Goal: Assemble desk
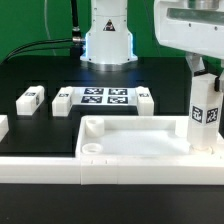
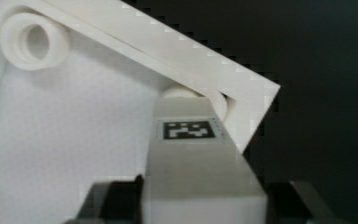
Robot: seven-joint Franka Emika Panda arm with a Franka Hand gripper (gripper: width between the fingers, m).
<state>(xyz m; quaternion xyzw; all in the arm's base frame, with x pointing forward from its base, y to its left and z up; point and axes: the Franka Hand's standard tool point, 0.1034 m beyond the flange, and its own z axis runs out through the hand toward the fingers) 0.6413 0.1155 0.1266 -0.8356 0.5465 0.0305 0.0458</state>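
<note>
Step (judged): fitting one leg to a corner of the slab; the other legs are not yet fitted.
Jaws: clamped on the held leg [image 1: 205,115], one on each flat side near its upper end. In the wrist view the post fills the gap between them.
Held leg: upright, tag [image 2: 190,129] facing the wrist camera, lower end at the tabletop corner on the exterior view's right. Cannot tell whether it is seated, as the post hides the joint.
Tabletop [image 1: 135,135]: lies flat on the bench [image 1: 40,135], rim upward, just behind the border bar [image 1: 60,172]; contact with the bar not certain. An open round socket [image 2: 34,40] shows at another corner.
Loose legs [image 1: 63,100]: lie on their sides to either side of the marker board [image 1: 105,97], well apart from the slab.
Handling (judged): hard white plastic, so stiff and light, with smooth faces that are likely slippery. Grip a leg on two opposite flat faces, high up, leaving the lower end free for the socket.
Slab (judged): wide and light, so it may slide or lift under an off-centre push; press straight down.
Risk (judged): a leg tilted in the jaws could jam at the socket mouth.
</note>
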